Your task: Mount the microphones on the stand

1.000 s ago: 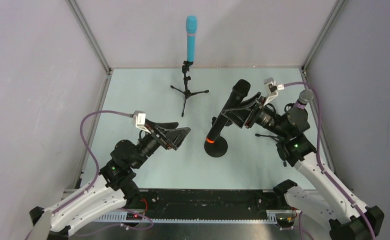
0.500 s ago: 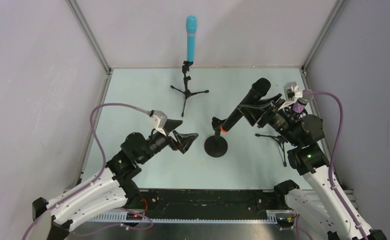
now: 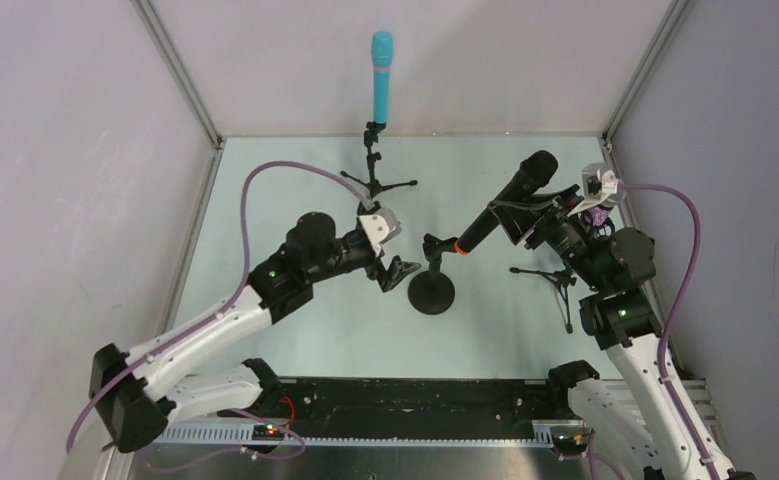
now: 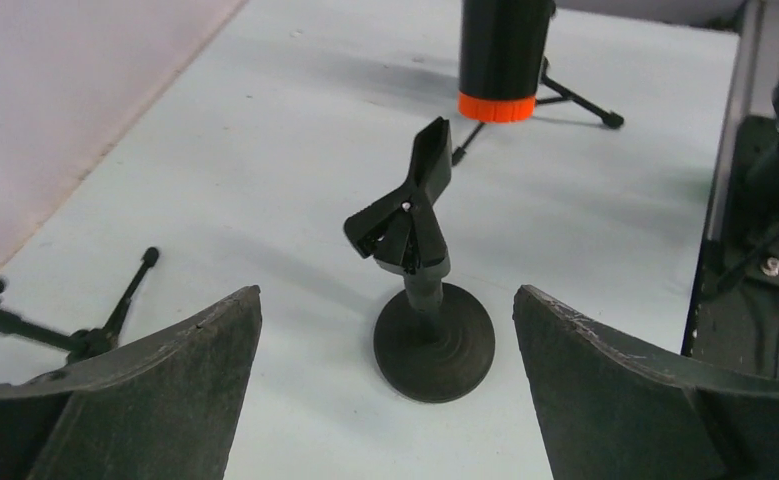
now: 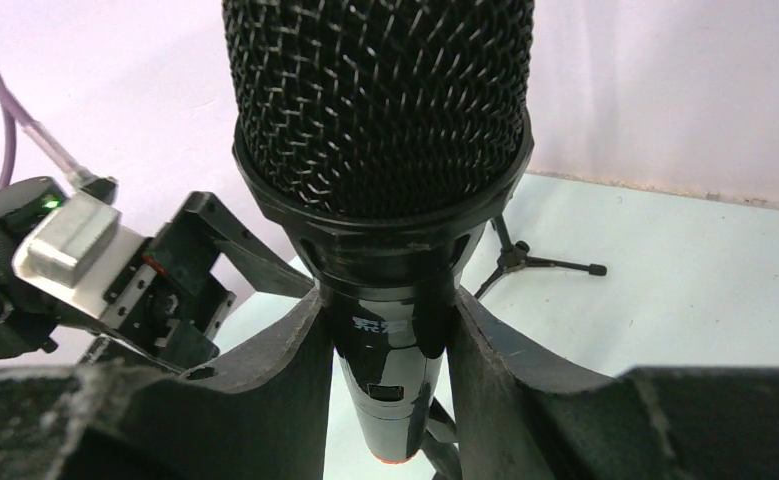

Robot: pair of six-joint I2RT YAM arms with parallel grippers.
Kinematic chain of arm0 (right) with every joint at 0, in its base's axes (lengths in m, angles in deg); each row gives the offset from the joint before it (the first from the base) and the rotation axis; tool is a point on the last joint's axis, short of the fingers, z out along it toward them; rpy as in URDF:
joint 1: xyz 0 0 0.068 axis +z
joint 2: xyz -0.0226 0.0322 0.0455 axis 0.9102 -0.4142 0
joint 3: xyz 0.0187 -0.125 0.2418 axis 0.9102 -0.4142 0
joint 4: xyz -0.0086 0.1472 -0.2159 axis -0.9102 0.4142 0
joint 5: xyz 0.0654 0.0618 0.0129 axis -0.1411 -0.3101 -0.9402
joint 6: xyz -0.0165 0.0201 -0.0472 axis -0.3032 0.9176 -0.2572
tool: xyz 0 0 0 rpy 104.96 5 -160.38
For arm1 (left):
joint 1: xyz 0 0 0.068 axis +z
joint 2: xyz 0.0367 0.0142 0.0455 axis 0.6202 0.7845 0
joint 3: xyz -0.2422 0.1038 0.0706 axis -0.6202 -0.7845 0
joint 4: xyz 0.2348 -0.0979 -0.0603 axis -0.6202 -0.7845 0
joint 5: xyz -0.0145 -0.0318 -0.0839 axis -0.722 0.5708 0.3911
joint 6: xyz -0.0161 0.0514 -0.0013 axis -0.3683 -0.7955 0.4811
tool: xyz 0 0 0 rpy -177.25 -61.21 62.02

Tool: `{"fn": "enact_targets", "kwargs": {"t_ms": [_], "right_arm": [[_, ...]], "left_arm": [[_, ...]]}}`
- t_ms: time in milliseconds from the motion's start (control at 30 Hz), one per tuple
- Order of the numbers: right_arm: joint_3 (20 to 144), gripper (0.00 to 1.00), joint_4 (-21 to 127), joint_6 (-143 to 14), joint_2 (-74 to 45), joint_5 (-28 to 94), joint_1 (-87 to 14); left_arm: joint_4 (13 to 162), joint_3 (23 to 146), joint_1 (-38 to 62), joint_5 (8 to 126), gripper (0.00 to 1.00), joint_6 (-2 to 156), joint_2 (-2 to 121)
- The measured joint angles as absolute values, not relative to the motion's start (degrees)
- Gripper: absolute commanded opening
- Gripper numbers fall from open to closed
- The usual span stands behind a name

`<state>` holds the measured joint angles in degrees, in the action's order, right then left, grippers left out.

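My right gripper (image 5: 385, 320) is shut on the black microphone (image 3: 500, 205) just below its mesh head (image 5: 380, 90). The microphone hangs tilted, its orange end (image 4: 497, 105) just above and beyond the open clip (image 4: 412, 205) of the round-base stand (image 3: 431, 290). My left gripper (image 4: 387, 295) is open and well above the table, with the stand's base (image 4: 433, 345) between its fingers (image 4: 165, 380) and a little ahead, untouched. The turquoise microphone (image 3: 381, 75) stands upright in the tripod stand (image 3: 373, 170) at the back. A purple microphone (image 3: 597, 215) shows only partly behind my right wrist.
A second tripod stand (image 3: 555, 275) is by the right wall under my right arm. The back tripod's legs (image 4: 115, 315) lie beyond my left gripper. Frame posts and grey walls close in the table (image 3: 265, 200) on three sides.
The left arm has swung forward and right, up to the round-base stand. The right arm has moved the black microphone to the right, bringing its orange end over the clip.
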<state>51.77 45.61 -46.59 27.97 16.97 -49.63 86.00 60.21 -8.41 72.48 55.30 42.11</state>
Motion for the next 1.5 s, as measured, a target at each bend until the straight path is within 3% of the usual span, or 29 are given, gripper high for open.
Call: {"fn": "enact_targets", "kwargs": {"t_ms": [467,933,1333,1400,1467,1500], "right_arm": [[51.8,0.0,45.0,-46.7,25.3,17.0,-51.4],[51.8,0.0,46.2,-52.3,25.9,22.6,-51.5],[51.8,0.0,49.6,-55.1,22.0,24.3,-49.7],[51.8,0.0,50.0,-55.7,21.2,24.8,-48.6],[51.8,0.0,50.6,-56.4,20.7,25.6,-47.4],[51.8,0.0,50.9,-56.9,20.5,26.2,-46.7]], "left_arm": [[89.8,64.3,-1.9,96.4,0.98,45.6,58.9],[94.4,69.8,-1.5,100.3,0.98,45.5,66.2],[94.3,69.8,-1.5,102.2,0.87,47.0,69.5],[94.3,69.8,-1.5,102.1,0.82,47.2,69.8],[94.3,69.8,-1.5,101.7,0.56,47.5,70.0],[94.3,69.8,-1.5,101.6,0.31,47.8,70.1]]}}
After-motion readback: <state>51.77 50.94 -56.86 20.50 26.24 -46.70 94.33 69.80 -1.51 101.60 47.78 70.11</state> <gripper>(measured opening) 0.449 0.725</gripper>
